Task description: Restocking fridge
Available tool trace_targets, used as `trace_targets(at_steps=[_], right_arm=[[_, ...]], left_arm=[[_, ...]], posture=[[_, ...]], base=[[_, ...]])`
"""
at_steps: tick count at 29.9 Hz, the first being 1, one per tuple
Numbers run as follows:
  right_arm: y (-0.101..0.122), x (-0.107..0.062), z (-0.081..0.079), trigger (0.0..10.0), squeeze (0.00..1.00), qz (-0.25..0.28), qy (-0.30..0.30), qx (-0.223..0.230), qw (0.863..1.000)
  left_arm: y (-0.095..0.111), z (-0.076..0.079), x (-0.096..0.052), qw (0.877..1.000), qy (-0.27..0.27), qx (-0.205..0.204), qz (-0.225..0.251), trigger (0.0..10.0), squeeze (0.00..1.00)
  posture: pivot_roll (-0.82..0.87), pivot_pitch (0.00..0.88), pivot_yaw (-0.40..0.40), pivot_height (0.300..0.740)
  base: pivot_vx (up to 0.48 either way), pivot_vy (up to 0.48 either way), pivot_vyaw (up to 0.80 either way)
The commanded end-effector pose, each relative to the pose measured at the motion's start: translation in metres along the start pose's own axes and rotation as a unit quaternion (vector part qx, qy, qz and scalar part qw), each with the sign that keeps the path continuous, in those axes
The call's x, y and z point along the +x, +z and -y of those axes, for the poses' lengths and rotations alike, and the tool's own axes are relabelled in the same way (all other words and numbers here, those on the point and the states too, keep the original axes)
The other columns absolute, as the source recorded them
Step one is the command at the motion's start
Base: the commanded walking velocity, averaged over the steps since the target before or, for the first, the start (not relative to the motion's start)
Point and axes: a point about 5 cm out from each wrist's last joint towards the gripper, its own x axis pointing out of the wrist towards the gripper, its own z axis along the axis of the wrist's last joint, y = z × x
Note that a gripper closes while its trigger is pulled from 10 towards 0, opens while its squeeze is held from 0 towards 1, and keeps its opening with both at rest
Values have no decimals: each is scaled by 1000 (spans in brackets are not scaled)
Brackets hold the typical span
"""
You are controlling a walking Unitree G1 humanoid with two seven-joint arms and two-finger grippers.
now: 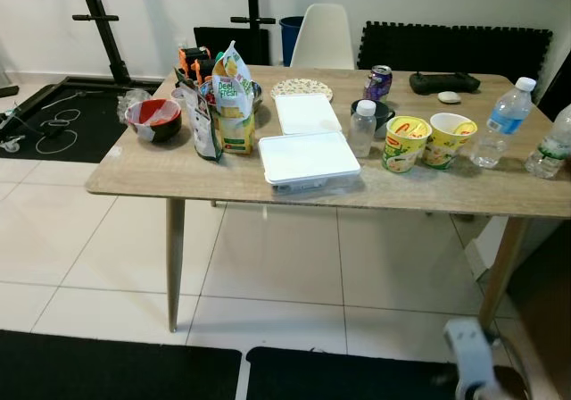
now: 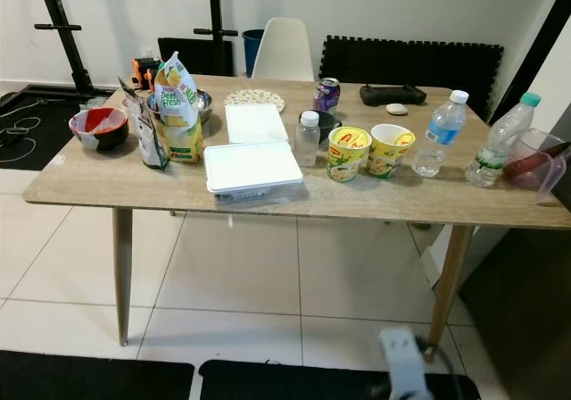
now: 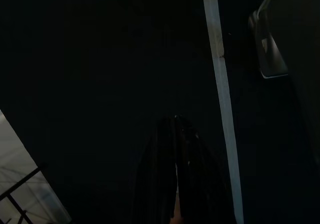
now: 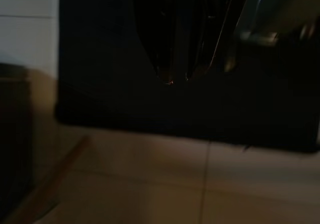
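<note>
Table (image 1: 178,181) fully loaded, nothing picked up yet, so restocking looks barely begun; no fridge in sight. Left to right: red bowl (image 1: 153,118) near the left edge, then a dark pouch (image 1: 206,123) and a juice carton (image 1: 234,101) reading "Peel Fresh". Mid-table, two white lidded boxes (image 1: 309,157), one at the front edge, one just behind it, with a patterned plate (image 1: 302,88) toward the back edge. Next a small clear bottle (image 1: 362,129), a purple can (image 1: 377,82) behind it (label unreadable), then two yellow noodle cups (image 1: 406,143) with a red logo, text too small to read. Two water bottles (image 2: 441,134) near the right edge; blue label illegible. Left gripper (image 3: 175,184) hangs idle in the dark, fingers pressed together. Right gripper (image 4: 175,69) hangs over the floor mat (image 4: 150,104); jaws: cannot tell. Everything still needs carrying over.
</note>
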Motion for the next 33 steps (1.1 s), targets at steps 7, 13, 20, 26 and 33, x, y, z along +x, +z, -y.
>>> trace_targets(at_steps=[7, 13, 20, 26, 33], right_arm=[[-46, -14, 2, 10000, 0, -66, 1, -12, 998], [-69, -23, 7, 10000, 0, -100, -24, -2, 995], [-91, -33, 4, 10000, 0, -113, -33, 59, 991], [-89, -31, -2, 10000, 0, -111, -24, 60, 992], [-83, -29, 3, 10000, 0, -102, -14, 54, 993]], left_arm=[[17, 21, -2, 998, -39, -27, 34, 10000, 0], [17, 10, 0, 998, -37, -38, 36, 10000, 0], [21, 18, -1, 997, -44, -34, 49, 10000, 0], [23, 21, -2, 998, -44, -19, 48, 10000, 0], [21, 19, -1, 997, -50, -32, 40, 10000, 0]], posture=[[-53, 54, -105, 740], [-71, 50, -49, 740], [-31, 32, -58, 740], [-33, 37, -56, 740], [-51, 19, -64, 740]], base=[[0, 0, 0], [0, 0, 0], [0, 0, 0], [0, 0, 0], [0, 0, 338]])
